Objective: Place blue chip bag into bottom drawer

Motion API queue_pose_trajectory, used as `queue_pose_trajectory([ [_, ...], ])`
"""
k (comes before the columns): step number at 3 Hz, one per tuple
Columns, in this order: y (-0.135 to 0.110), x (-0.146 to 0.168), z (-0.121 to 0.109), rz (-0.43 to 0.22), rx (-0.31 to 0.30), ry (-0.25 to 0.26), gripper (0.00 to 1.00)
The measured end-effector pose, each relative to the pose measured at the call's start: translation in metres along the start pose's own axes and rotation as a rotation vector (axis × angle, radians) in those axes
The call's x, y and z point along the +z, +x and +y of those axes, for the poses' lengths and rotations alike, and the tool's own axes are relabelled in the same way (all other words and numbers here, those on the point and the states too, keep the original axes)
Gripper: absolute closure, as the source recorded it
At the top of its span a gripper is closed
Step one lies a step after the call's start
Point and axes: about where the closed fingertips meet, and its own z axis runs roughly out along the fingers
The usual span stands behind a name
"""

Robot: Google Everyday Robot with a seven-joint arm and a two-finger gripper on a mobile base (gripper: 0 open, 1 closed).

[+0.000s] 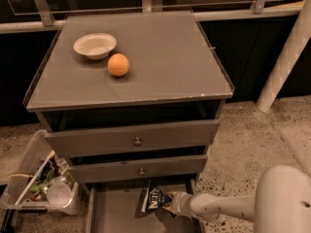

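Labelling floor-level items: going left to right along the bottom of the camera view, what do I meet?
The bin → bag → hand, right beside the bag, over the bottom drawer and its right half.

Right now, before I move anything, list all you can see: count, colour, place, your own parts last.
cabinet: one, grey, centre
bowl: one, white, cabinet top, back left
orange: one, orange, cabinet top, beside the bowl
upper drawers: two, grey, round knobs
bottom drawer: one, grey, pulled out
blue chip bag: one, navy with white lettering, in the bottom drawer, standing tilted
plastic bin: one, clear, floor left, holding clutter
pole: one, white, right
arm: one, white, lower right
gripper: one, at the bag's right edge
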Motion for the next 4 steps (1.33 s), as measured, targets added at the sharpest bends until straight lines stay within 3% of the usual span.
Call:
queue_pose_trajectory([
  [2, 0.013, 0.029, 0.011, -0.064, -0.012, -0.06, 1.0],
  [4, 0.022, 0.053, 0.041, -0.068, -0.047, -0.207, 1.0],
])
